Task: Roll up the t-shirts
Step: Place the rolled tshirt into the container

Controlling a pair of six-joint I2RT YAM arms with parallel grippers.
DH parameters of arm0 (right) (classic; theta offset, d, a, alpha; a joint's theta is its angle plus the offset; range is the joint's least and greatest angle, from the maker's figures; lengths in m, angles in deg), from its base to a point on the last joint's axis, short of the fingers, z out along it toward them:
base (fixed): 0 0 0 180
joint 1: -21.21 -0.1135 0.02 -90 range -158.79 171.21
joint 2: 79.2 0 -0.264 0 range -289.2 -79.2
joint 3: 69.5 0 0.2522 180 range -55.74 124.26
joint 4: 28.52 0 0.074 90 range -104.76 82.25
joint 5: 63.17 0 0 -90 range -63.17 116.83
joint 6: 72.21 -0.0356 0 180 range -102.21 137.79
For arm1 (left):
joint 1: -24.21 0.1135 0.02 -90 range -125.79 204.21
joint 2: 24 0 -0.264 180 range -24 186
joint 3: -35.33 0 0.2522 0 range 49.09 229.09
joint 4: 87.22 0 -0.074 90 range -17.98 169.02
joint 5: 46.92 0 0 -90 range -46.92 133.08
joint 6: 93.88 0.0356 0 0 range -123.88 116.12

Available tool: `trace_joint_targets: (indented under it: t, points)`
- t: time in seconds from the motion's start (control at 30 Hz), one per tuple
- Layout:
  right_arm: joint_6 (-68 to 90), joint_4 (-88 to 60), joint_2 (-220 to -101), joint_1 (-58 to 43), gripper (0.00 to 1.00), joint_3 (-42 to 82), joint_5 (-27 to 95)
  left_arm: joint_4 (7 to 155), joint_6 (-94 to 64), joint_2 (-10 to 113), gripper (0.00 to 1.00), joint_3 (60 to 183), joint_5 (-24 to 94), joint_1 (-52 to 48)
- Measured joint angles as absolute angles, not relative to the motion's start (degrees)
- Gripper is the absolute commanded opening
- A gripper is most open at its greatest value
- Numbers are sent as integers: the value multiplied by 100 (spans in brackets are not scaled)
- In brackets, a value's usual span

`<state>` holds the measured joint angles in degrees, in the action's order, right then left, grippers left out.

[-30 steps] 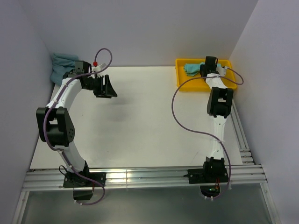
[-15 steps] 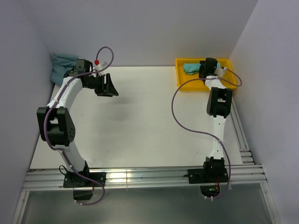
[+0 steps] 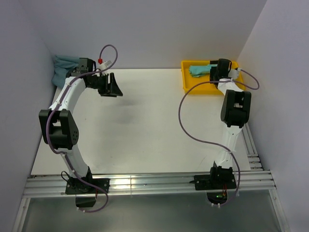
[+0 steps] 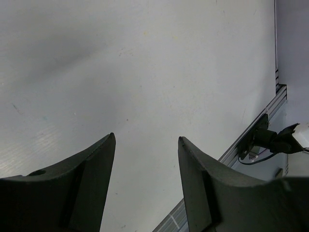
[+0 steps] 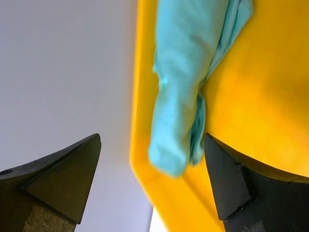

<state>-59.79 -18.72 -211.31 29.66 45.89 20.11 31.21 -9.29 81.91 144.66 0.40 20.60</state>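
From the top view, you have the left gripper (image 3: 111, 87) hovering over the far-left part of the white table (image 3: 154, 121), its jaws spread. The blue-grey teal t-shirt (image 3: 62, 67) sits heaped in the far-left corner against the wall, just behind that arm. At the far right, the yellow tray (image 3: 193, 86) holds the mint-green t-shirt (image 3: 199, 70), and your right gripper (image 3: 214, 72) is over the tray, right beside the cloth.

In the left wrist view, the left gripper (image 4: 146, 137) has its fingers apart with nothing between them, only bare table (image 4: 145, 58) below. An aluminium rail (image 4: 251, 137) runs along the table edge at the right.

In the right wrist view, the right gripper (image 5: 152, 140) is also spread wide and grips nothing. The mint-green t-shirt (image 5: 181, 87) lies as a long bundle in the yellow tray (image 5: 246, 96), along the tray's rim.
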Motion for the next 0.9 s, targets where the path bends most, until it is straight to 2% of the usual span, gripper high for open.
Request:
trace_joint_targets:
  t: [0.3,0.47,0.67,0.9]
  points:
    - [-5037,-2246,-17910,2736,97,1706,2048,3319,-800,7953,60,14157,407,2060]
    - [-4241,-2165,-15665,1561,99,117,1522,3689,-728,7173,60,13305,925,2062]
    - [-3883,-1831,-13593,-13,100,-1446,980,4213,-614,6283,60,12450,1358,2066]
    - [-3802,-893,-11733,-706,100,-3000,503,4570,-579,5992,60,11884,1620,2066]
